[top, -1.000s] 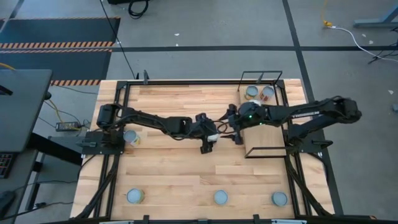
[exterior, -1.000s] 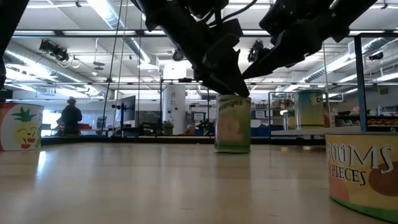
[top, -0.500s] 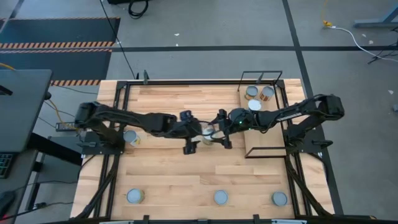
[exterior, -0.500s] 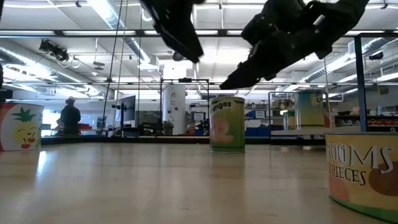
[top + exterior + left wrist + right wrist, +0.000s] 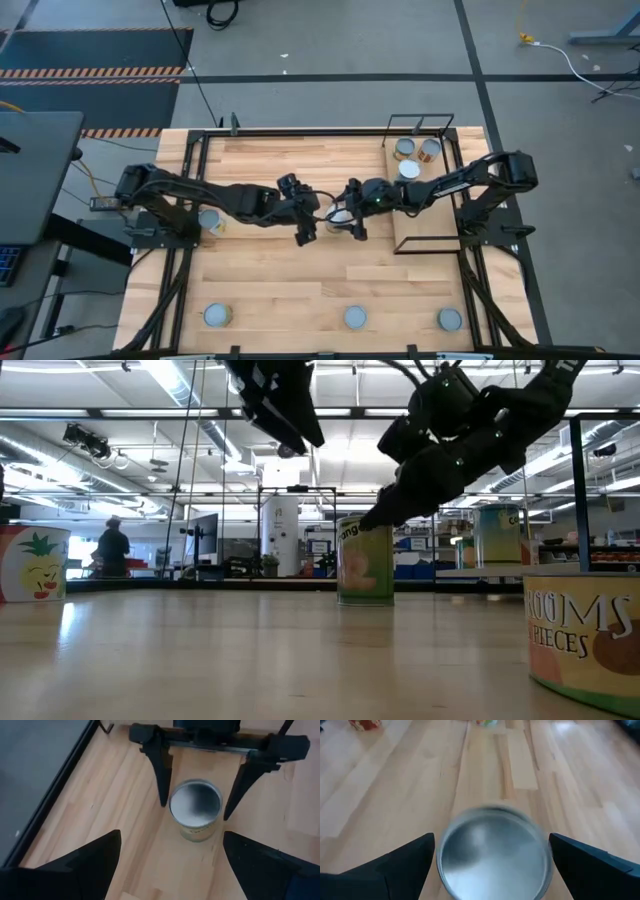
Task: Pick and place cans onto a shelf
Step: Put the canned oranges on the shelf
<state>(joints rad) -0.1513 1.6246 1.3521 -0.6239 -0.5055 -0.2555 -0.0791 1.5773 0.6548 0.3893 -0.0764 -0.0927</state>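
A large industrial hall seen across a pale plank tabletop (image 5: 250,660). Long ceiling lights (image 5: 185,390) run in bright strips under a high roof with ducts and beams. A tall white tank (image 5: 280,535) stands in the middle distance, with racks, benches and monitors on either side. A person (image 5: 113,550) in dark clothes stands far off, turned away. From above, the table sits on a grey concrete floor (image 5: 330,40) crossed by dark seams. A black mat with orange and black hazard stripes (image 5: 90,72) lies beside it, and a dark desk (image 5: 35,175) stands near that. A white cable (image 5: 575,60) trails across the floor.
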